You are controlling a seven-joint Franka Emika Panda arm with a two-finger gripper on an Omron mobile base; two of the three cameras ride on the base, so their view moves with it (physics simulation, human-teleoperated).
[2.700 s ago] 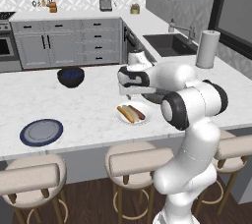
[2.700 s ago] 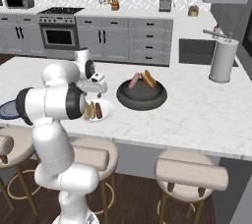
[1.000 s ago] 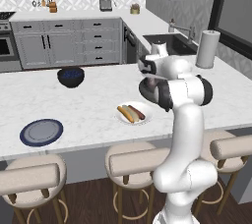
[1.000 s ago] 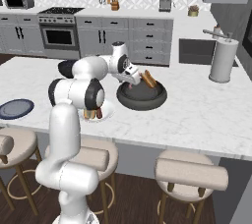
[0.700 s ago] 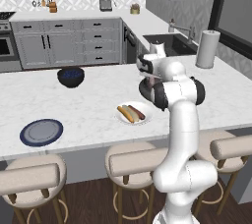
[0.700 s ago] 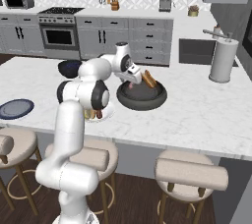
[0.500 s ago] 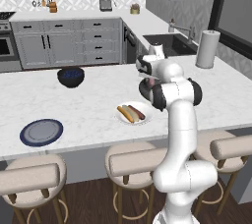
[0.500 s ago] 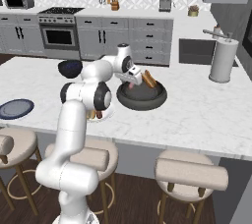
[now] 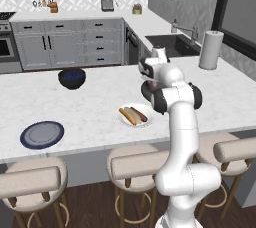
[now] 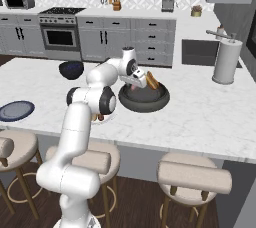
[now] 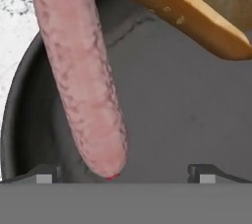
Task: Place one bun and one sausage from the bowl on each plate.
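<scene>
My gripper (image 11: 123, 174) hangs open just above the wide dark bowl (image 11: 177, 120). A pinkish-brown sausage (image 11: 83, 80) lies in the bowl, its near end between my two fingertips (image 11: 47, 171). A tan bun (image 11: 197, 16) rests further in. From the right base view the gripper (image 10: 136, 79) sits at the bowl's (image 10: 145, 103) left rim, next to the bun (image 10: 151, 80). The white plate (image 9: 145, 123) holds one bun (image 9: 128, 116) and one sausage (image 9: 139, 114). The blue-rimmed plate (image 9: 42, 134) lies bare at the counter's left.
A small deep dark-blue bowl (image 9: 71, 78) stands on the counter's far left side. A paper towel roll (image 10: 225, 62) stands at the right near the sink (image 9: 172, 44). Several stools (image 9: 132, 164) line the counter's front edge.
The arm has swung from the white plate over to the dark bowl, and in the last second the hand has dipped slightly toward the bowl's inside. The jaws stay open.
</scene>
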